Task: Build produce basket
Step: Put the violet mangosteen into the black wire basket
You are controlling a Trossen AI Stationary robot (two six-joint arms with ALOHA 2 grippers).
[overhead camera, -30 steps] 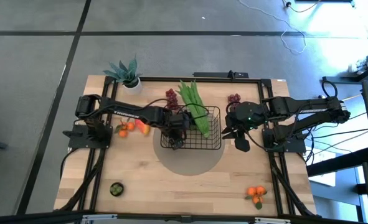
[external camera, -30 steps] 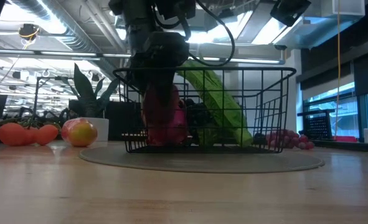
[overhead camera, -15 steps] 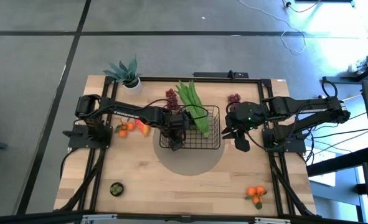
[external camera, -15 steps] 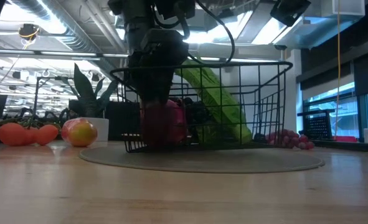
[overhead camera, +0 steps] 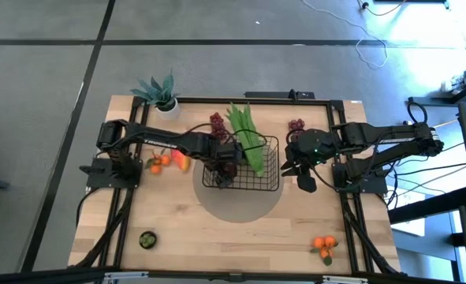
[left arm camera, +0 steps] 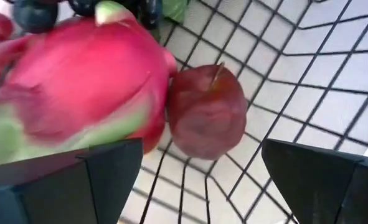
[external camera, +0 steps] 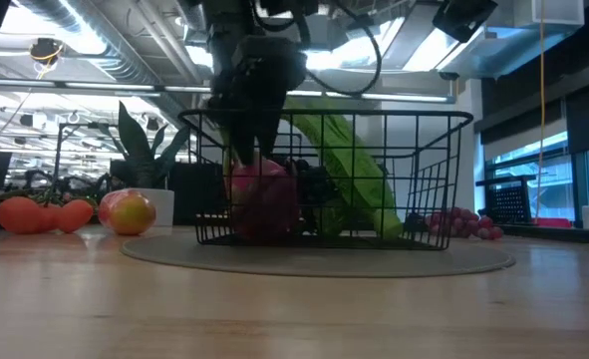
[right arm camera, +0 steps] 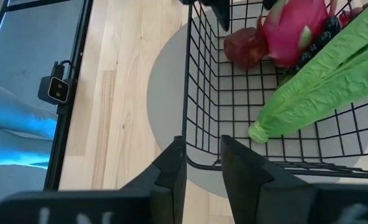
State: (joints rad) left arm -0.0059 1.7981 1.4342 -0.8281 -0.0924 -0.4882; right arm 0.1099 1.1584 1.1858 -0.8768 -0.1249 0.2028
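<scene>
Dragon fruit lies loose in the basket (overhead camera: 268,180), which sits mid-table on a grey round mat (overhead camera: 239,203).

Nearest the basket's front wall, a dark red fruit rests on its floor beside the pink dragon fruit. Above them the left gripper (left arm camera: 199,171) hangs with fingers spread wide, holding nothing. Green leaves (overhead camera: 247,136) lean over the far rim. The right gripper (right arm camera: 202,163) hangs empty, clear of the basket's side rim.

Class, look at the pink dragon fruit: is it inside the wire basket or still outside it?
Inside. The dragon fruit lies on the basket floor beside a dark red fruit, mesh walls around it.
</scene>
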